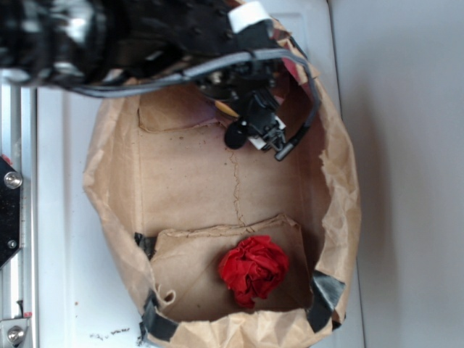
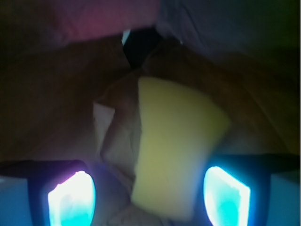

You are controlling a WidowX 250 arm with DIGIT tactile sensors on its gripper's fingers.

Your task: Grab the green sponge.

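The green sponge [image 2: 174, 150] looks yellow here, a foam wedge with one curved side, lying on crumpled brown paper. In the wrist view it sits between my two glowing pads [image 2: 73, 197], closer to the right one, with a gap on each side. My gripper [image 2: 148, 200] is open around its near end. In the exterior view the gripper [image 1: 259, 138] reaches down into the far end of the paper bag [image 1: 109, 174]. There the arm hides the sponge, apart from a possible sliver of yellow.
A red wrinkly ball [image 1: 254, 268] lies at the near end of the bag, well away from the gripper. The bag's walls stand up all round, with black tape [image 1: 326, 293] at the near corners. A metal rail [image 1: 14, 217] runs along the left.
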